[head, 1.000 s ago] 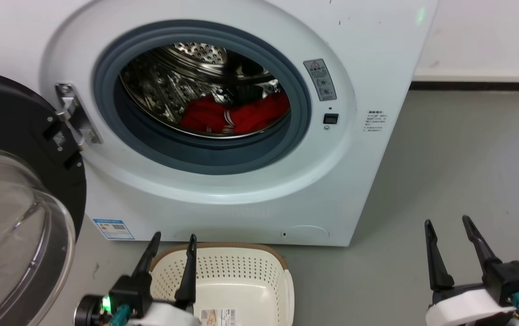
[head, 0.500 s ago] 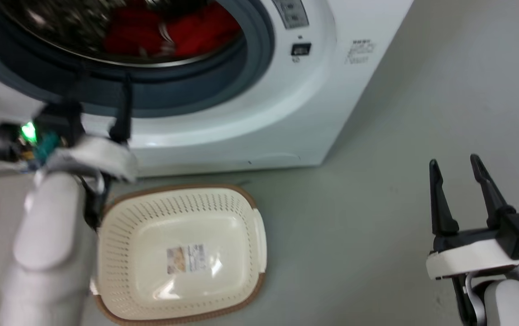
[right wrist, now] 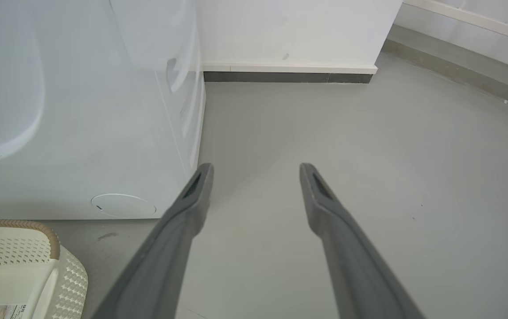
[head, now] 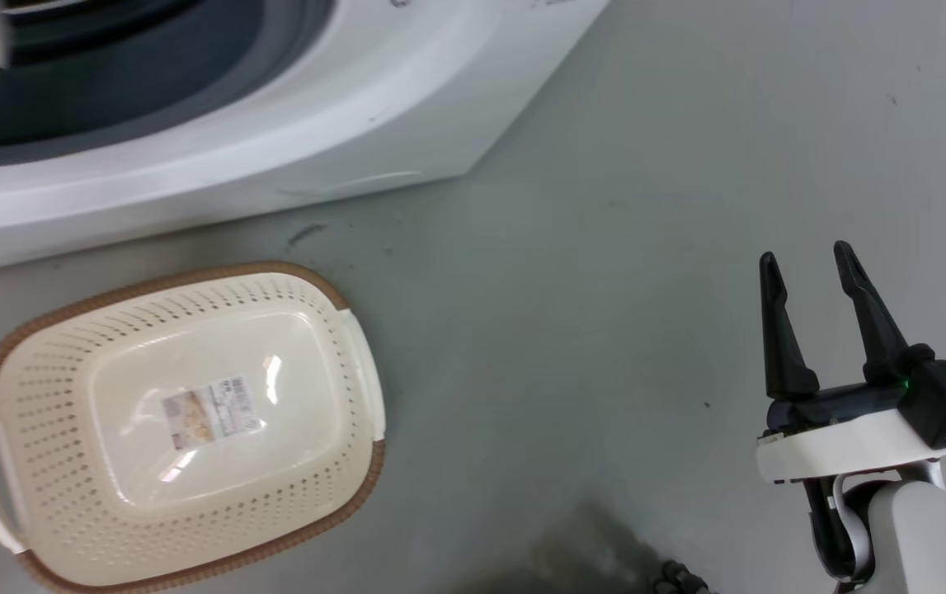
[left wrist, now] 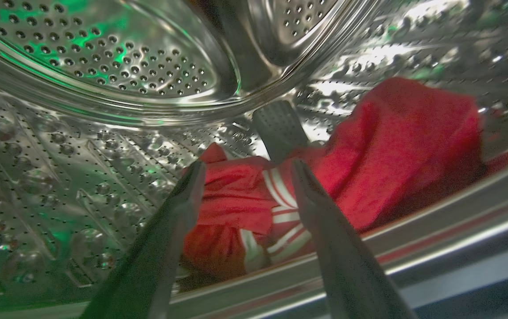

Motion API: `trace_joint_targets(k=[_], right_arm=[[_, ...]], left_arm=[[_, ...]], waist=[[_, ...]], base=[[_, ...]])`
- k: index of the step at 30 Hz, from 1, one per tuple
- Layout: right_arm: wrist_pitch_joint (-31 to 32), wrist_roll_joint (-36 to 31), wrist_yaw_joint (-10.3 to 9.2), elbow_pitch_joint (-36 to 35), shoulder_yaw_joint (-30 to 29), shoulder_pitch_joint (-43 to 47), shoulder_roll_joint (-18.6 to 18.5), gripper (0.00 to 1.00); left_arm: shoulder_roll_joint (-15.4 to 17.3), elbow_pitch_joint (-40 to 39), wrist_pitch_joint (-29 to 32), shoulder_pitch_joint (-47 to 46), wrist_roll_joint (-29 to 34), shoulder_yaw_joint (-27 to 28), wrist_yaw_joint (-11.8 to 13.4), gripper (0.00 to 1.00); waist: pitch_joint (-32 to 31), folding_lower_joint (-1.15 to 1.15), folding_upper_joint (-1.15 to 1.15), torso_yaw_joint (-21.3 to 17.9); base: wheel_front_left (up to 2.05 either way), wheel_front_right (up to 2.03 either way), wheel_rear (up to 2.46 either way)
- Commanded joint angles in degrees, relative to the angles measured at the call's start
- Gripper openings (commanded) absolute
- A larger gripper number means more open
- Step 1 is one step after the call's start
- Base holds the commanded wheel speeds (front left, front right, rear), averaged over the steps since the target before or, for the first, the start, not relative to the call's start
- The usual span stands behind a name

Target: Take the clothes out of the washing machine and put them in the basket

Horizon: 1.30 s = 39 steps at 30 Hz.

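A smooth grey floor (head: 646, 247) lies evenly lit. In the head view a dark scuff mark (head: 305, 233) sits toward 10 o'clock and a soft shadow (head: 580, 553) at 6. In the right wrist view a white wall (right wrist: 289, 31) stands at 12 o'clock above a pale skirting board (right wrist: 289, 68) — a second wall (right wrist: 479, 13) recedes at 2 o'clock.

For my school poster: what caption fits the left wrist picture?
Open left end effector aimed at red clothes in the washing machine drum.
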Motion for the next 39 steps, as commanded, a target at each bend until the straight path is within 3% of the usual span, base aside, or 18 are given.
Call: trace_joint_targets(k=[1,13,23,39], right_arm=[[-0.1,0.8,-0.04,-0.3,0.4,-0.9,0.1,1.0],[-0.1,2.9,-0.04,-1.0,5.6,-0.3,0.0,1.0],[-0.1,4.3,-0.04,-2.0,7.7,0.0,0.1,1.0],[-0.1,3.1,-0.04,-4.1,7.9,1.7,0.1,1.0]], left_arm=[[1.3,1.8,1.8,-2.3,1.1,-0.7,0.1,1.0],[8.3,10.4,15.3,-17.9,6.8,-4.8,1.3,1.0],[12.6,12.9,22.7,-23.2,6.4,-5.3,0.8,1.0],[13.5,14.2,27.0,-22.9,3.9,-6.2,0.4,1.0]], waist=[[3.3,-0.01,0.0,-2.8],[8.0,-0.01,0.0,-8.3],[11.1,-0.01,0.0,-11.8],[12.8,-0.01,0.0,-11.7]], base=[[0.0,0.0,0.0],[0.0,0.0,0.0],[0.0,0.0,0.0],[0.0,0.0,0.0]])
